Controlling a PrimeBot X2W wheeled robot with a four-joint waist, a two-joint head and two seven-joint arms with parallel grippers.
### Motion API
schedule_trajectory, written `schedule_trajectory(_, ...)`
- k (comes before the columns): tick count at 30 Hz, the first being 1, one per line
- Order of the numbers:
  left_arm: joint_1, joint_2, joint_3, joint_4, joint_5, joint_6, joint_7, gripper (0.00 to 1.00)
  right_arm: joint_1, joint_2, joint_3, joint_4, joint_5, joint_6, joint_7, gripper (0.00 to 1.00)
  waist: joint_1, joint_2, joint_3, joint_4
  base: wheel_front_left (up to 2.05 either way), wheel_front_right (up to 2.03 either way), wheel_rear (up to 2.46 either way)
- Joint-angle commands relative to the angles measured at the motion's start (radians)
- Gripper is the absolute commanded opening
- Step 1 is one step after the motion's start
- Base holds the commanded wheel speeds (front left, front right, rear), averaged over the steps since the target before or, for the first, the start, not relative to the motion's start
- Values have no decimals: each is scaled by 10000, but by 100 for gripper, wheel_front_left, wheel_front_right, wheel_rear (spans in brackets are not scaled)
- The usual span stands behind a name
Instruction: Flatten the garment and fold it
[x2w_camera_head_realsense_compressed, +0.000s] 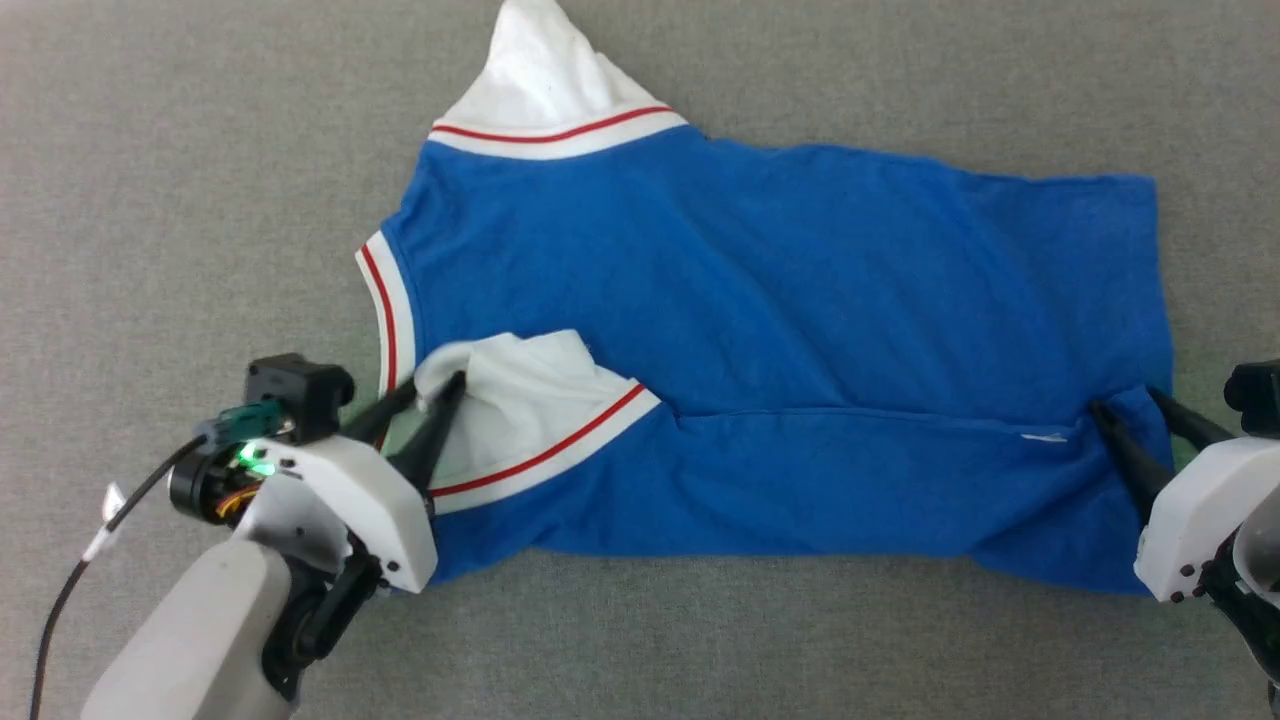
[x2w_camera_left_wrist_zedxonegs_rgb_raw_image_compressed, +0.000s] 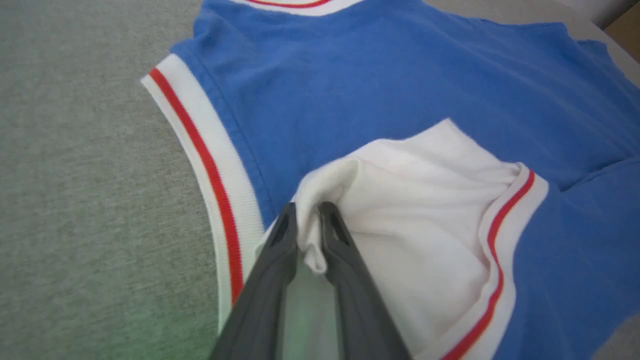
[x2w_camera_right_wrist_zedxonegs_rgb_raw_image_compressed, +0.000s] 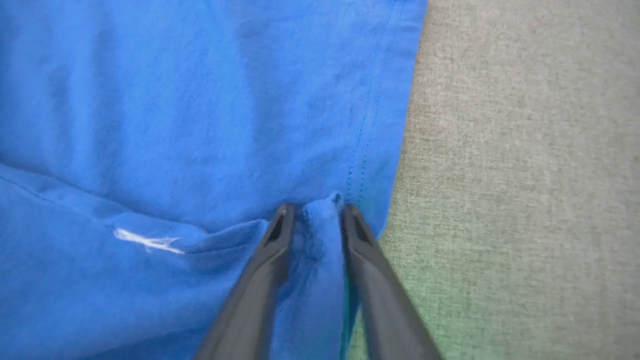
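Note:
The royal-blue garment lies sideways on the grey surface, collar trim to the left and hem to the right. Its near long edge is folded over onto the body. One white sleeve points away at the top. My left gripper is opening around the bunched tip of the near white sleeve, cloth still between its fingers. My right gripper is opening around a small ridge of blue hem at the garment's right edge, beside a small white mark.
Grey fabric-like surface surrounds the garment on all sides, with open room left, right and in front. A dark cable trails from my left wrist at the lower left.

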Motion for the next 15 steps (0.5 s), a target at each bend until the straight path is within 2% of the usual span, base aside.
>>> schedule_trajectory(1,131,-4,109,110,-119,84,-112,100,58,41,84,119,43,-21,5,100,0,0,-251,-9,0,0,0)
schedule_trajectory(6,788,55,572,-436,-274,384,-874,100,399,167,-277,-407,66,-21,-222,100,0,0,-961,-26,0,0,0)
schedule_trajectory(9,1363,107,861,-941,-216,719,-1441,100,762,390,-646,-861,-110,-21,-387,100,0,0,-1423,-32,0,0,0)
schedule_trajectory(15,2786,8,1219,-1966,140,1414,-2821,100,1789,1391,-1669,-1990,-1134,-21,-1080,100,0,0,-2097,20,0,0,0)
